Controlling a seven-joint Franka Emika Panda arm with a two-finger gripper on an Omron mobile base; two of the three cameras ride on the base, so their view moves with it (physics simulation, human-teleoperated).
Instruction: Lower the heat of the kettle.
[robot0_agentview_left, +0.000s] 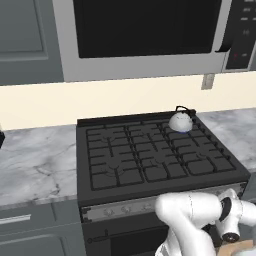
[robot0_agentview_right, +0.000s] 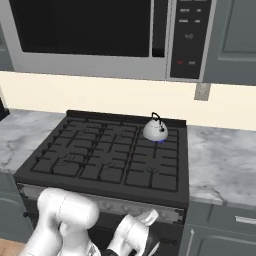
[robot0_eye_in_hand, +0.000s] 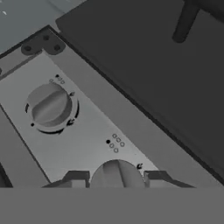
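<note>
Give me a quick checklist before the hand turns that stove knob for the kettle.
1. Kettle sits on the rear right burner: ok.
2. Flame under it: bluish glow at its base, ok.
3. Hand centred on the near knob, a finger on each side: ok.
4. Fingers closed on the knob: cannot tell.
5. This knob controls the kettle's burner: cannot tell.
6. Neighbouring knob apart from the fingers: ok.

A black gas stove (robot0_agentview_left: 150, 155) with dark grates sits between grey marbled countertops (robot0_agentview_left: 35, 160), right at the hand's level. A silver microwave (robot0_agentview_left: 145, 35) hangs over it against a cream wall (robot0_agentview_right: 100, 95) bearing an outlet (robot0_agentview_right: 202, 91). Grey cabinets (robot0_agentview_right: 235, 30) flank it. Just ahead of the hand, two grey knobs (robot0_eye_in_hand: 50, 107) stud the silver control panel (robot0_eye_in_hand: 87, 135).
</note>
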